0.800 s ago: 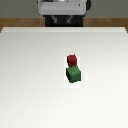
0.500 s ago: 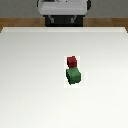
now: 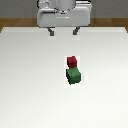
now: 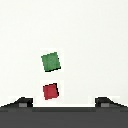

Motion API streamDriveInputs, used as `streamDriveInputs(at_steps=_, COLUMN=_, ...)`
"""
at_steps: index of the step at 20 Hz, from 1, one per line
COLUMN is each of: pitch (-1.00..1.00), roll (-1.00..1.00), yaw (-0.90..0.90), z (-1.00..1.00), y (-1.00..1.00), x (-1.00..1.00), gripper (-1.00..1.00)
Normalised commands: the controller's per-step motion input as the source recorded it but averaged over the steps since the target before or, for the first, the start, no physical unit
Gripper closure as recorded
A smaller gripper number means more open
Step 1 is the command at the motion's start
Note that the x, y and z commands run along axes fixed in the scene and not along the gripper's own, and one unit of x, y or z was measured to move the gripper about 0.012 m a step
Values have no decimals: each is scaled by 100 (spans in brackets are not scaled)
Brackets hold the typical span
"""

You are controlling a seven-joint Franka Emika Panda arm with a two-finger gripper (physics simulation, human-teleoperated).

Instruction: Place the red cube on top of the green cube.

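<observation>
The red cube (image 3: 72, 61) sits on the white table (image 3: 30, 90), just behind the green cube (image 3: 74, 75) on the robot's side. In the exterior view the two look close or touching. The wrist view shows a small gap between the red cube (image 4: 50, 91) and the green cube (image 4: 50, 61), both flat on the table. My gripper (image 3: 63, 32) hangs well above and behind the cubes, near the table's far edge. It is open and empty, with both fingertips (image 4: 22, 102) spread wide.
The robot's grey hand hangs at the table's far edge. A brown floor strip shows beyond the table.
</observation>
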Motion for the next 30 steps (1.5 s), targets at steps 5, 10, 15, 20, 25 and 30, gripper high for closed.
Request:
streamDriveInputs(at_steps=5, pitch=0, roll=0, yaw=12, z=0, y=0, x=0, gripper=-100)
streamDriveInputs(at_steps=10, pitch=0, roll=0, yaw=3, z=0, y=40, x=0, gripper=-100)
streamDriveInputs(at_steps=15, pitch=0, roll=0, yaw=0, z=0, y=20, x=0, gripper=-100)
streamDriveInputs(at_steps=20, pitch=0, roll=0, yaw=0, z=-40, y=0, x=0, gripper=-100)
streamDriveInputs(at_steps=25, pitch=0, roll=0, yaw=0, z=-60, y=0, x=0, gripper=-100)
streamDriveInputs(at_steps=30, pitch=0, roll=0, yaw=0, z=-100, y=0, x=0, gripper=-100)
